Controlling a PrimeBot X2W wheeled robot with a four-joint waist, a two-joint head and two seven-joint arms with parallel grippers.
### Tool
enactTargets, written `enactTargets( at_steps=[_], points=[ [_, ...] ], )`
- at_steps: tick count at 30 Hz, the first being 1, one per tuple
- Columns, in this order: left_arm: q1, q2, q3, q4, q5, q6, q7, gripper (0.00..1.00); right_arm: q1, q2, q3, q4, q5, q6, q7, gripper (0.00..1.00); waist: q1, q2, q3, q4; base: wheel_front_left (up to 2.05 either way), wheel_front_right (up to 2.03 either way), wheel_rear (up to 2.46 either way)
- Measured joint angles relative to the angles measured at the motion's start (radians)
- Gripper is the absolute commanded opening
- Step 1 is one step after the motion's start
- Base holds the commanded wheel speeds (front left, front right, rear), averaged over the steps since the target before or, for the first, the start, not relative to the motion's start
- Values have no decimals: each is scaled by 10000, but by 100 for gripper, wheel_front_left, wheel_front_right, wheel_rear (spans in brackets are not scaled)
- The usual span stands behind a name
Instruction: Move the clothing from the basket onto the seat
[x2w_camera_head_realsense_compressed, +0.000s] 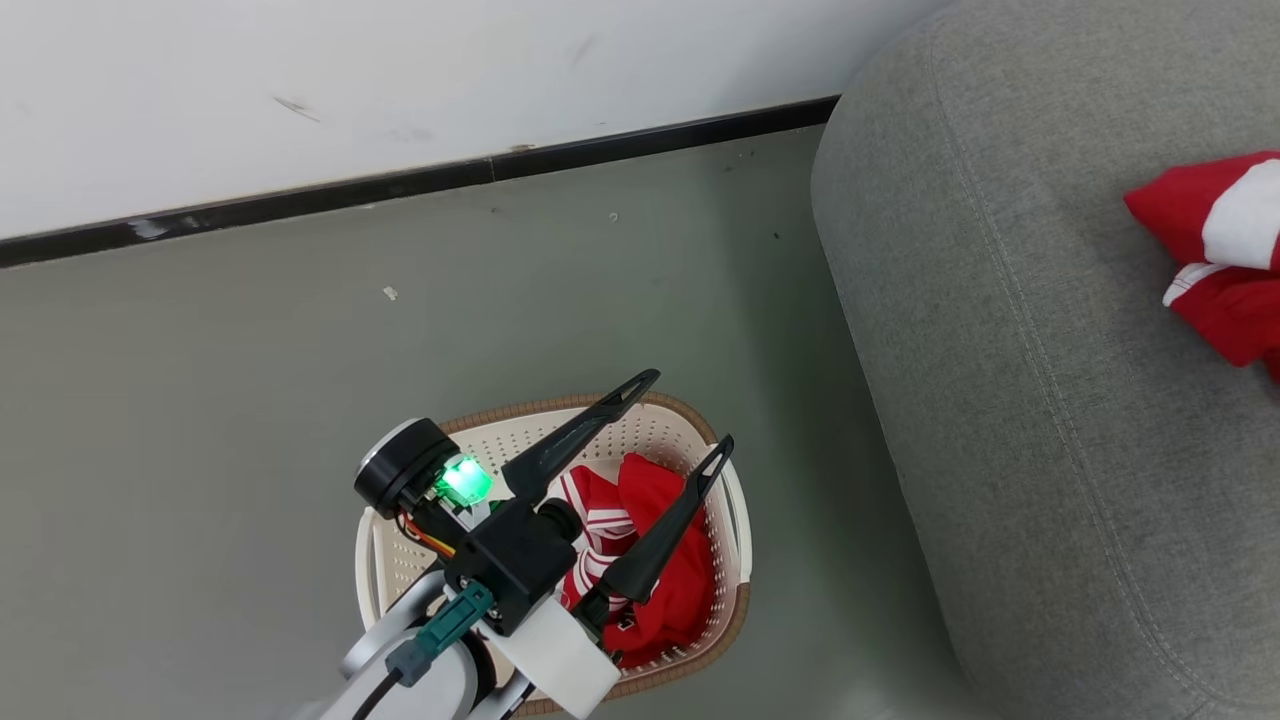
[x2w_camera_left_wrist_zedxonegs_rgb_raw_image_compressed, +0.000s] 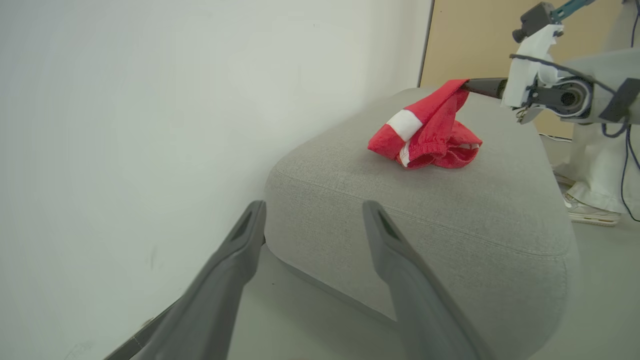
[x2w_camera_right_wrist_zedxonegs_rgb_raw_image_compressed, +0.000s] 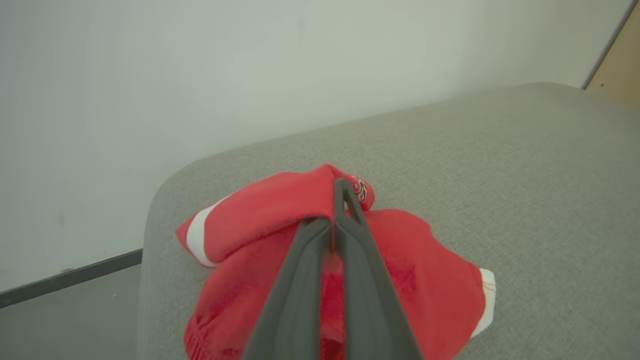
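Two fingers of R gripper (x2w_camera_right_wrist_zedxonegs_rgb_raw_image_compressed: 336, 210) are pressed tight together, pinching a fold of a red garment (x2w_camera_right_wrist_zedxonegs_rgb_raw_image_compressed: 270, 215) w/ white panels. Fabric peaks up at the tips; the bulk slumps in a heap on the seat (x2w_camera_right_wrist_zedxonegs_rgb_raw_image_compressed: 500, 165), near the corner by the wall (x2w_camera_right_wrist_zedxonegs_rgb_raw_image_compressed: 250, 60). Left wrist view: same garment hangs from the finger tips, lower part touching the grey cushion.

L gripper (x2w_camera_head_realsense_compressed: 688, 408) is spread wide, holding nothing, hovering over the basket (x2w_camera_head_realsense_compressed: 738, 600), fingers pointing approx toward the seat's corner. Inside the basket: more red clothing (x2w_camera_head_realsense_compressed: 645, 485) w/ thin white stripes, bunched to the side nearer the seat.

Basket stands on the grey-green floor (x2w_camera_head_realsense_compressed: 250, 380), near the seat, a strip of floor btwn them. Black skirting (x2w_camera_head_realsense_compressed: 400, 182) runs along the wall's foot. A person's pale shoe (x2w_camera_left_wrist_zedxonegs_rgb_raw_image_compressed: 590, 214) shows on the floor past the seat's far end.
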Motion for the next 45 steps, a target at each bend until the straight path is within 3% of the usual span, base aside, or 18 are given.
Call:
enactTargets(
  at_steps=[9, 10, 12, 13, 14, 31, 45],
  points=[
    [-193, 48, 171, 104, 13, 0, -117, 100, 364, 738, -38, 121, -54, 2, -82, 0, 0, 0, 283, -56, 0, 0, 0],
    [-193, 59, 192, 130, 13, 0, -123, 100, 383, 790, -36, 128, -84, 2, -82, 4, 0, 0, 273, -66, 0, 0, 0],
    [-192, 69, 253, 219, 12, 2, -163, 100, 589, 880, -69, 82, -104, 0, -82, 35, 0, 0, 239, -97, 0, 0, 0],
    [-191, 69, 268, 265, 8, 2, -194, 100, 648, 915, -109, 15, -121, 2, -82, 89, 0, 0, 223, -106, 0, 0, 0],
    [-189, 69, 278, 303, -6, 2, -251, 100, 703, 941, -127, -63, -153, 2, -84, 100, 0, 0, 206, -117, 0, 0, 0],
    [248, 113, 596, 1097, -385, 104, -780, 100, 2476, 1783, -470, -2240, -897, 2, -84, 100, 0, 0, -457, -404, 0, 0, 0],
    [1076, 142, 1613, 1841, -984, 738, -1267, 100, 2767, 2428, 1490, -3674, -1419, 2, -84, 100, 0, 0, -1450, -457, 0, 0, 0]
  ],
)
